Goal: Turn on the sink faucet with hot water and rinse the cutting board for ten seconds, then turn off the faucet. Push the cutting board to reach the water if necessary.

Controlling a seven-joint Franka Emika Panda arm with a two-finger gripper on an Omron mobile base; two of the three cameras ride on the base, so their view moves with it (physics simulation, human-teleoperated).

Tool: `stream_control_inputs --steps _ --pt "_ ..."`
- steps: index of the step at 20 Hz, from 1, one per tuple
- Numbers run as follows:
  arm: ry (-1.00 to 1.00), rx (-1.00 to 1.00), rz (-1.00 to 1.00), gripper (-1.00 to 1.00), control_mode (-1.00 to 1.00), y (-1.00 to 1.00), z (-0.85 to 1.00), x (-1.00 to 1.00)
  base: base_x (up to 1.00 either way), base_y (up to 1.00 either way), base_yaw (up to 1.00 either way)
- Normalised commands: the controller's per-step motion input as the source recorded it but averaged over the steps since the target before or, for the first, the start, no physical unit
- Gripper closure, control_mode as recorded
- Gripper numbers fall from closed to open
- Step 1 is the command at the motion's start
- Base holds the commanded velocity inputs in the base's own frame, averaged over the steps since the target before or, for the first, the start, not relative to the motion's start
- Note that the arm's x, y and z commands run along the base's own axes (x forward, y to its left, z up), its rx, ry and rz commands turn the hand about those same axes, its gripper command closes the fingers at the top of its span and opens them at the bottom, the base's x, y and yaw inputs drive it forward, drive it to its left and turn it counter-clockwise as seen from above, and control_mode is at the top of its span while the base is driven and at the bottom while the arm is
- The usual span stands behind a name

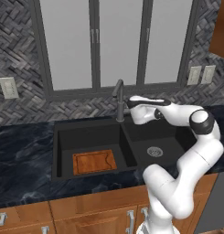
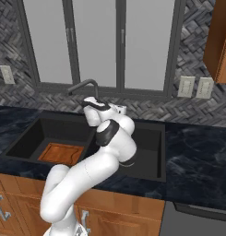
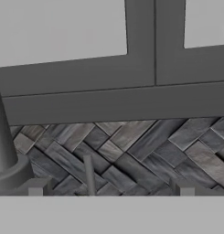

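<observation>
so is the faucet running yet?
Off. No stream falls from the faucet spout, and the cutting board lies flat in the left basin of the sink, off to the side.

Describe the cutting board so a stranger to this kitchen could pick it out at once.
Find the black double-basin sink set in the dark counter below the window. The cutting board lies flat on the floor of the left basin. It is the only reddish-brown wooden thing inside the black sink.
</observation>
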Motion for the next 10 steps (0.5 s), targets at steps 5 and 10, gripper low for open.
stream_control_inputs --steps 5,10 --pt "0.00 0.00 0.00 -1.00 -1.00 0.00 -0.02 0.12 0.00 0.00 0.00" --pt "0.00 0.00 0.00 -1.00 -1.00 0.00 -0.02 0.09 0.00 0.00 0.00"
